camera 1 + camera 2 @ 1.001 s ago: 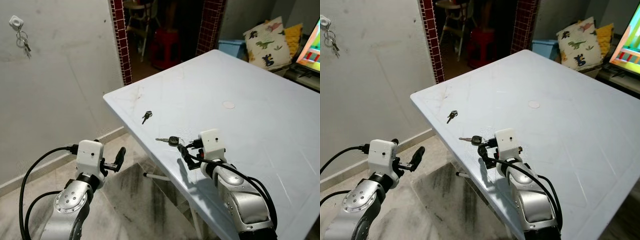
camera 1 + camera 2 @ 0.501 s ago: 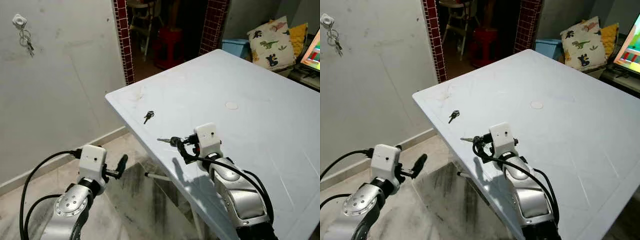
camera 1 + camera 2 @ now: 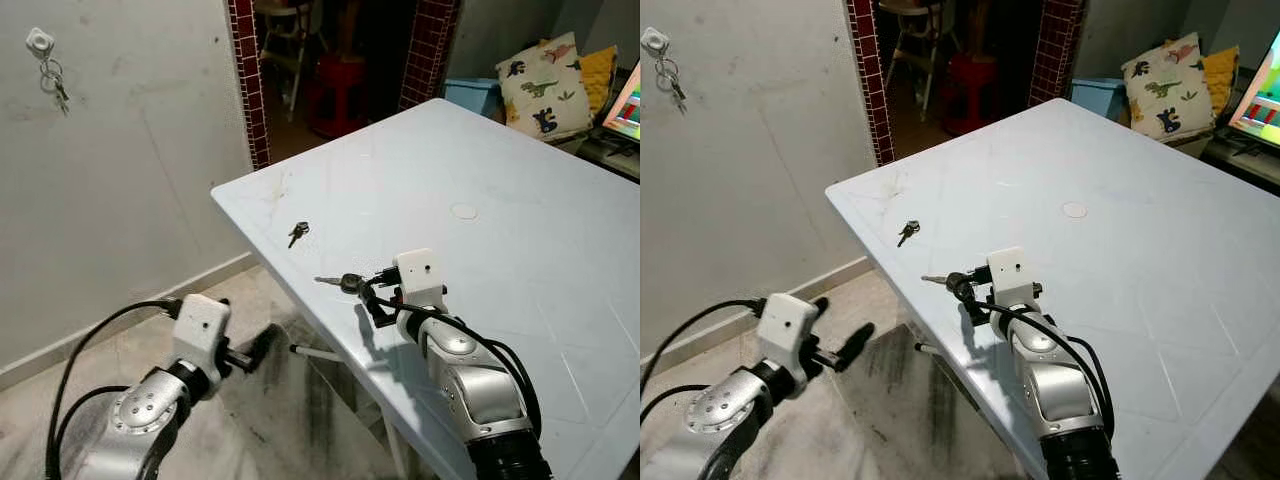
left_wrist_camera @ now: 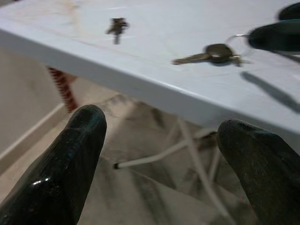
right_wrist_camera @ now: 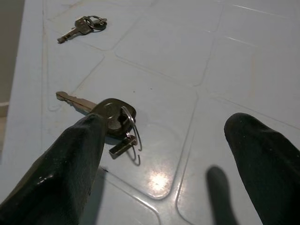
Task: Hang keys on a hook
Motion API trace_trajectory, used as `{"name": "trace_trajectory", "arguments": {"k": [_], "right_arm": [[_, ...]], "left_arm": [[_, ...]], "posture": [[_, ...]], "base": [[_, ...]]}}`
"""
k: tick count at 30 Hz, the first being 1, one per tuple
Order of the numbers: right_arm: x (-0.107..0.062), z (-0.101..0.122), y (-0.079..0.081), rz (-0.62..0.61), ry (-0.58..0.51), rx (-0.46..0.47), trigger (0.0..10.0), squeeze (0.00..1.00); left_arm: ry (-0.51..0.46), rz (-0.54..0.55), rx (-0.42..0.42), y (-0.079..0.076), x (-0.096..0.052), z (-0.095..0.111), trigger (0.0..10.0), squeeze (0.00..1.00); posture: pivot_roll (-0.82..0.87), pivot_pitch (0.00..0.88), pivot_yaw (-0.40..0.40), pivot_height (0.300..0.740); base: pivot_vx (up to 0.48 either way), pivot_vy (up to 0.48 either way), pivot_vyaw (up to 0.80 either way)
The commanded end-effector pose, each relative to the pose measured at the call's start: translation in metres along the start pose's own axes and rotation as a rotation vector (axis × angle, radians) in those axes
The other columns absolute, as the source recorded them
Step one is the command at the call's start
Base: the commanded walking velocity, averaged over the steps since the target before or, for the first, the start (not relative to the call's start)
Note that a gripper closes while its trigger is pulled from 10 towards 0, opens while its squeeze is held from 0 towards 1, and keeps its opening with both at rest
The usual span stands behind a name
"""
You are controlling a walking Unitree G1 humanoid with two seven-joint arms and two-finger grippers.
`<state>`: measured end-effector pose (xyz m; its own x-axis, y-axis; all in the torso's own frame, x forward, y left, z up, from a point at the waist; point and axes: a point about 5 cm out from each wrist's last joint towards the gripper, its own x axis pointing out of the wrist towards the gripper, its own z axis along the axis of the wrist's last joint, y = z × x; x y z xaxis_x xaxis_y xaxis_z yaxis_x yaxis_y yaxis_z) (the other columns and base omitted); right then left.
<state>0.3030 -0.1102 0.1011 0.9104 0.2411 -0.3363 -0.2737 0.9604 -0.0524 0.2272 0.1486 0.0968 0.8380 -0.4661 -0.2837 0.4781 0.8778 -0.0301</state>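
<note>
Reaching over the pale blue plastic desk (image 3: 520,200), the right hand (image 3: 366,300) sits spread, unclenched, by the black-headed key on its wire ring (image 5: 110,114) near the desk's edge, probably lining up a pinch; left hand (image 3: 262,347) hangs released beside the desk.

Head cameras look down; wrist cameras closely share the table (image 3: 520,190).

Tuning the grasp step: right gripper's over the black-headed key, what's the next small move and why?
Probably nudge the right gripper left so both fingers straddle the black-headed key, then close. Its fingers are open; one finger already overlaps the key's head while the other sits off to the side over bare table, so the key isn't centred.
</note>
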Motion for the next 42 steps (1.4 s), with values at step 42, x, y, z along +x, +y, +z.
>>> {"name": "trace_trajectory", "arguments": {"k": [42], "right_arm": [[-0.003,-0.001,0.010,0.060,-0.036,-0.047,10.0,0.00]], "left_arm": [[0.003,-0.094,0.037,-0.013,0.005,0.001,10.0,0.00]], "posture": [[0.10,0.000,0.029,0.740]], "base": [[0.000,0.000,0.00]]}}
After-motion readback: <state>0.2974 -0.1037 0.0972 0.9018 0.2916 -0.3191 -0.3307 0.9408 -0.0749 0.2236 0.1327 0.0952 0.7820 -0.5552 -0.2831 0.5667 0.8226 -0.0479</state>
